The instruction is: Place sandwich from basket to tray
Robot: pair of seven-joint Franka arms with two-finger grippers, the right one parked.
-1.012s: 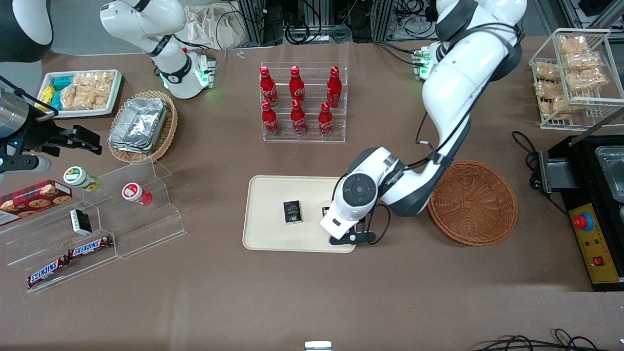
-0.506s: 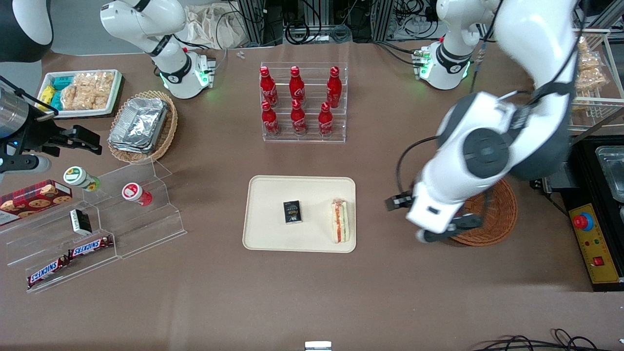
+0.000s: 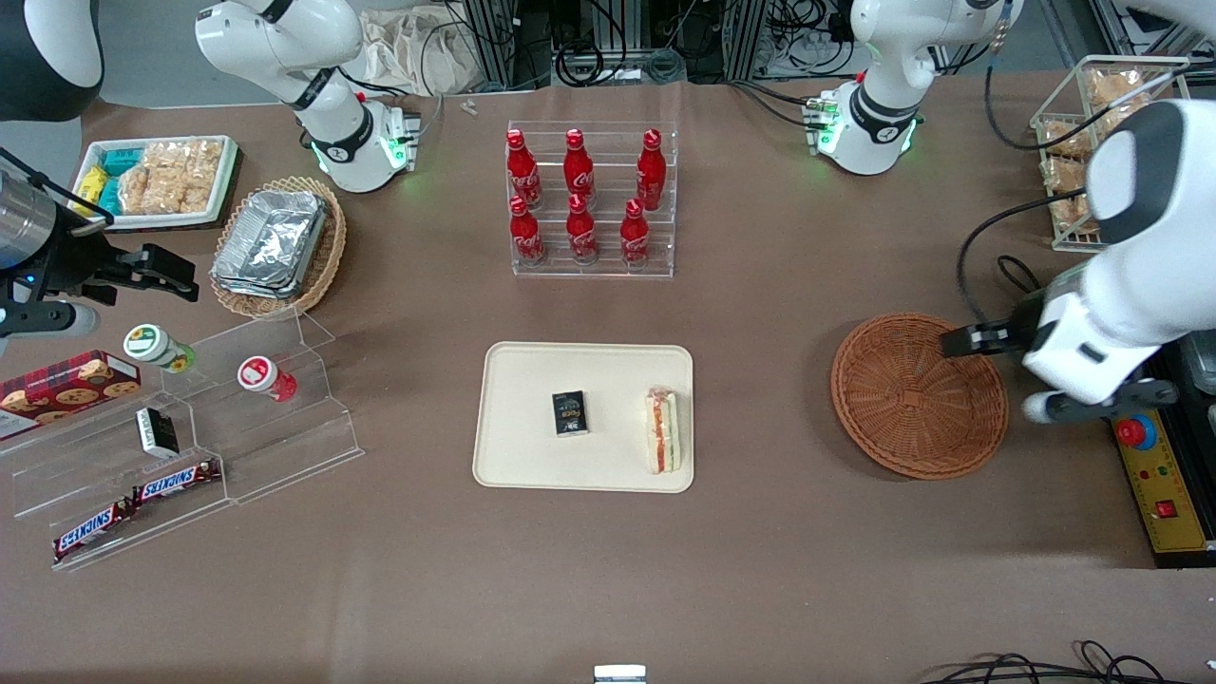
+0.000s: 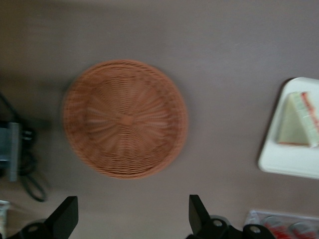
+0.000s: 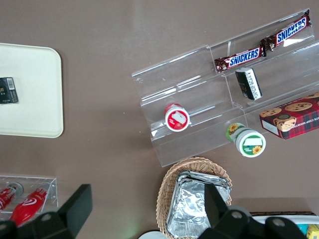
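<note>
The sandwich (image 3: 662, 429) lies on the cream tray (image 3: 532, 380), at the tray's end nearest the basket, filling edge up. The round reddish-brown basket (image 3: 920, 394) is empty. My gripper (image 3: 1097, 404) hangs raised above the table roughly over the basket, toward the working arm's end. In the left wrist view the gripper (image 4: 132, 219) is open and empty, with the basket (image 4: 124, 119) below it and the sandwich (image 4: 298, 122) on the tray (image 4: 294, 159) farther off.
A small black box (image 3: 570, 414) lies mid-tray. A rack of red bottles (image 3: 589, 199) stands farther from the camera. A control box with a red button (image 3: 1135, 432) and a wire snack rack (image 3: 1111, 142) sit near the gripper. An acrylic stand (image 3: 190, 427) is toward the parked arm's end.
The gripper let go of the sandwich on the tray, rose, and swung over the basket toward the working arm's end. The sandwich stays on the tray.
</note>
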